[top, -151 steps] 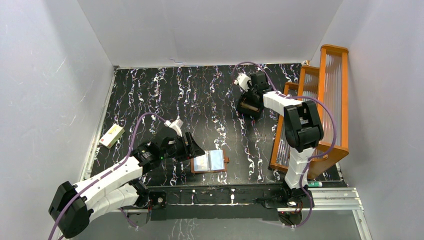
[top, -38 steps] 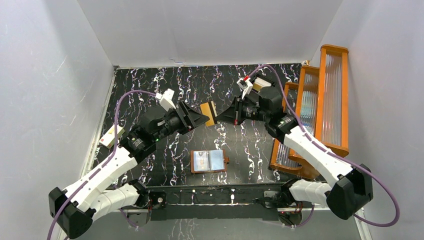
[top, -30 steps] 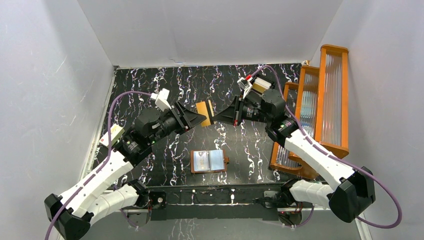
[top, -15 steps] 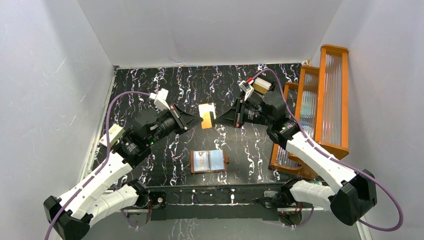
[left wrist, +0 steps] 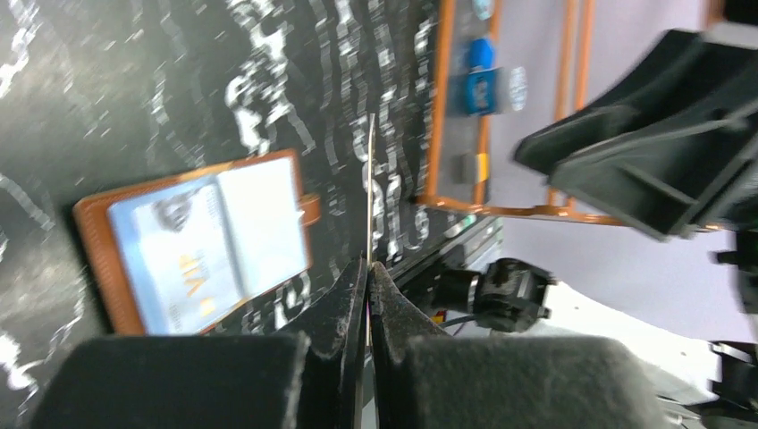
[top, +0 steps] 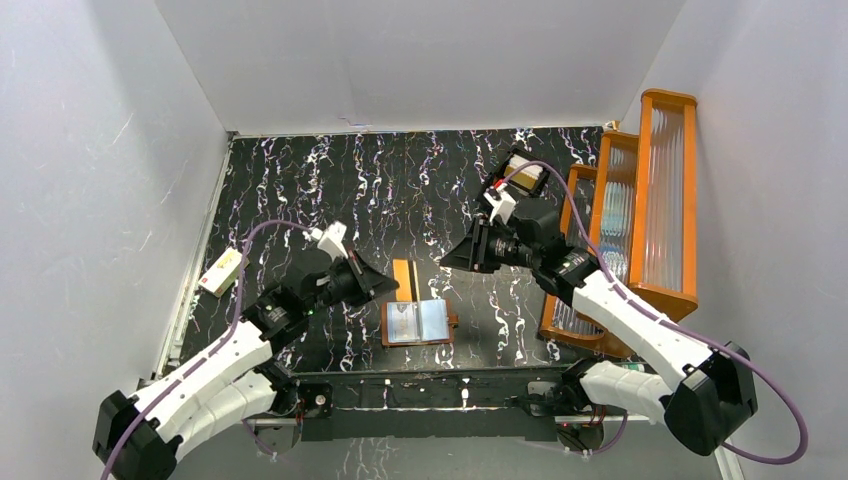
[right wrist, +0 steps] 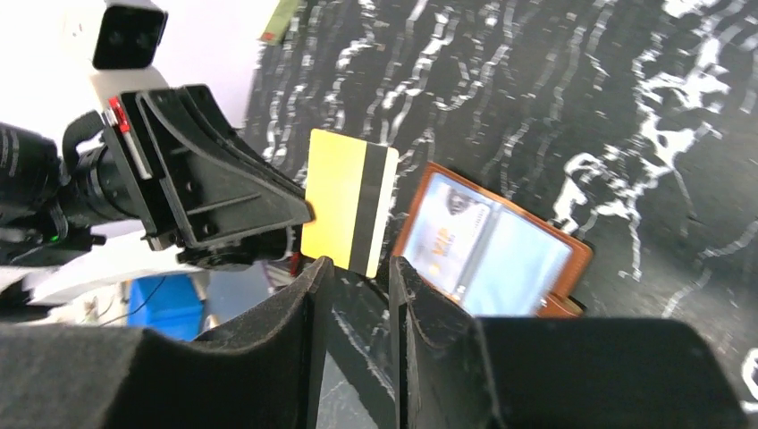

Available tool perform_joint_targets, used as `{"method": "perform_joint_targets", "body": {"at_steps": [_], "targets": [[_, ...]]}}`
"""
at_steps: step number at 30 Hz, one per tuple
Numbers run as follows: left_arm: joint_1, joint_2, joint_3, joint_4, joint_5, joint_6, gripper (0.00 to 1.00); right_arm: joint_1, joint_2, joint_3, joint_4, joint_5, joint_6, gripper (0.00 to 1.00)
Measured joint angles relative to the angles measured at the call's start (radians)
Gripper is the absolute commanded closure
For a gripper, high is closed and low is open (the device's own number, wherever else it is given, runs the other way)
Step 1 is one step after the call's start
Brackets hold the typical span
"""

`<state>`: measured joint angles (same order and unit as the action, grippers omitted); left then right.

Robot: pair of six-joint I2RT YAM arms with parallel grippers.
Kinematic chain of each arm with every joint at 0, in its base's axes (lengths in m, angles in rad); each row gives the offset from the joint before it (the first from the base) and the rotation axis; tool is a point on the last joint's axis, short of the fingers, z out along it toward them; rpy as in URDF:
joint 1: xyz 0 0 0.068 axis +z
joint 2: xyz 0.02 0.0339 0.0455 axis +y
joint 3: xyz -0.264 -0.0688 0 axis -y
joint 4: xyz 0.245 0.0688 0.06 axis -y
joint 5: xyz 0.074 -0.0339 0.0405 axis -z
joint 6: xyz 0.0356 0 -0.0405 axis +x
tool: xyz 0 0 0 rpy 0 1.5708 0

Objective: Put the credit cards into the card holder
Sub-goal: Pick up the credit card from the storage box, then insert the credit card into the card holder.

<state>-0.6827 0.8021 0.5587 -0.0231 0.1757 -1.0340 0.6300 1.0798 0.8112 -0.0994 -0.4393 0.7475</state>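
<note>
Pinches a yellow card [right wrist: 347,202] by its edge in the tightly closed left gripper [left wrist: 367,266], just beside the unfolded wallet [top: 418,322], with the right gripper [right wrist: 357,266] parted, empty and apart.

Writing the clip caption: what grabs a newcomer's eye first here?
A yellow card with a dark stripe, pinched in the left claw, right by the far edge of the open reddish-brown card holder that lies near the table's front edge. The right claw faces it with jaws apart, holding nothing. An orange-framed rack stands along the right wall.
</note>
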Motion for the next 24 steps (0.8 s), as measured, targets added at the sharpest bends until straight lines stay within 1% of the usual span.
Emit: {"method": "perform_joint_targets", "body": {"at_steps": [3, 6, 9, 13, 16, 21, 24], "targets": [[0.0, 0.013, -0.092, 0.015, 0.008, -0.019, 1.0, 0.027, 0.01, 0.0, -0.067, 0.107, -0.019, 0.63], [0.0, 0.063, -0.152, 0.043, 0.023, -0.039, 1.0, 0.089, 0.062, 0.001, -0.131, 0.221, -0.032, 0.61], [0.0, 0.12, -0.174, 0.078, 0.041, -0.05, 1.0, 0.159, 0.135, 0.001, -0.182, 0.327, -0.043, 0.59], [0.0, 0.166, -0.19, 0.151, 0.058, -0.061, 1.0, 0.233, 0.216, 0.001, -0.222, 0.431, -0.047, 0.57], [0.0, 0.184, -0.227, 0.212, 0.068, -0.072, 1.0, 0.261, 0.256, -0.001, -0.22, 0.478, -0.048, 0.57], [0.0, 0.233, -0.291, 0.278, 0.079, -0.093, 1.0, 0.282, 0.322, -0.008, -0.196, 0.5, -0.052, 0.57], [0.0, 0.253, -0.306, 0.295, 0.082, -0.096, 1.0, 0.291, 0.364, -0.008, -0.188, 0.515, -0.061, 0.6]]}}
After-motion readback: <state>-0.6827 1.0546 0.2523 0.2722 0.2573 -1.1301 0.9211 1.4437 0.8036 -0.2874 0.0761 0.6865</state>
